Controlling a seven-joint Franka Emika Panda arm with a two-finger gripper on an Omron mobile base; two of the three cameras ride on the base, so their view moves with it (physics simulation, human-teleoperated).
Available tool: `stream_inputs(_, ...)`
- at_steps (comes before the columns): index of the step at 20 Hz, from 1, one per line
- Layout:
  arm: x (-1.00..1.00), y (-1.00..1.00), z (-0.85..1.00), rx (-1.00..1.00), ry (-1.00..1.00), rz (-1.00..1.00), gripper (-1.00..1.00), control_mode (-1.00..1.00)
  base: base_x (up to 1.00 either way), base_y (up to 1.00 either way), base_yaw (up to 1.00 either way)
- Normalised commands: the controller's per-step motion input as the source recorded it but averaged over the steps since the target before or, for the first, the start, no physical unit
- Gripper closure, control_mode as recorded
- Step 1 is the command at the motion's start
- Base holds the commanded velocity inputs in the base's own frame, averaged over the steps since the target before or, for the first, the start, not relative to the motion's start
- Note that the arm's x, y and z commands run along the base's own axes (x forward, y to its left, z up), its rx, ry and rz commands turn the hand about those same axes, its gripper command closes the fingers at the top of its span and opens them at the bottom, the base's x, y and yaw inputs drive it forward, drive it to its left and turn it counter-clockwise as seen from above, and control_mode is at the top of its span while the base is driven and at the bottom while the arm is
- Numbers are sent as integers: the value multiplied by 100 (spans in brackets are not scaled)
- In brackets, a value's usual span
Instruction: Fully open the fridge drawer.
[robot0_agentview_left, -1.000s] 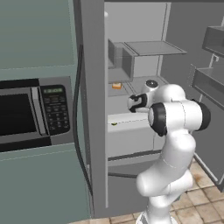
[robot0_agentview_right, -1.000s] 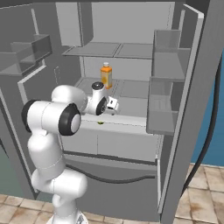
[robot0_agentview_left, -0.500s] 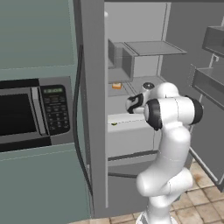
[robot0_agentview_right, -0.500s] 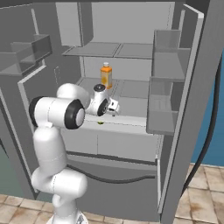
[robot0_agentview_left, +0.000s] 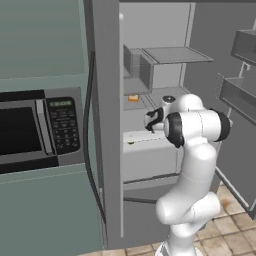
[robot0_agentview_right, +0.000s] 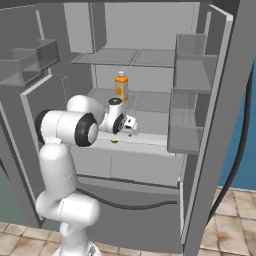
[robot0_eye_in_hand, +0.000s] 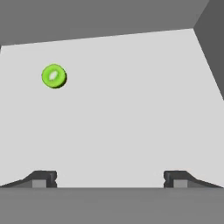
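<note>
So we're looking into the open fridge, and our gripper (robot0_agentview_right: 131, 126) is hanging right over the fridge drawer (robot0_agentview_right: 135, 161), which is sitting low in the middle of the compartment, under the shelf holding the orange bottle (robot0_agentview_right: 121, 86). From the right base view the drawer's white top rim is sticking out a bit in front of the shelf edge above it, so it's looking partly pulled out, and the hand is hovering just above that rim. In the hand view we're staring straight down into the drawer's pale floor (robot0_eye_in_hand: 131, 100), with the fingers (robot0_eye_in_hand: 43, 178) spread wide apart and holding nothing. A little green round thing (robot0_eye_in_hand: 54, 76), kiwi-slice looking, is lying on the drawer floor up and to the left of the fingertips, well apart from them. Over in the left base view the gripper (robot0_agentview_left: 152, 120) is in plain sight just left of our own wrist, and the drawer's plain grey front (robot0_agentview_left: 150, 159) is showing just below it. The microwave (robot0_agentview_left: 35, 127) is sitting in the cabinet wall to the left of the fridge.
</note>
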Motion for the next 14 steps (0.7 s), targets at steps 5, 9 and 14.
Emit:
stream_inputs(5,-91,-30,-36,0,11,0,-100,-100,0,0,0)
stream_inputs(9,-100,-35,-38,0,11,0,-100,-100,0,0,0)
stream_inputs(14,-100,-32,-42,0,12,0,-100,-100,0,0,0)
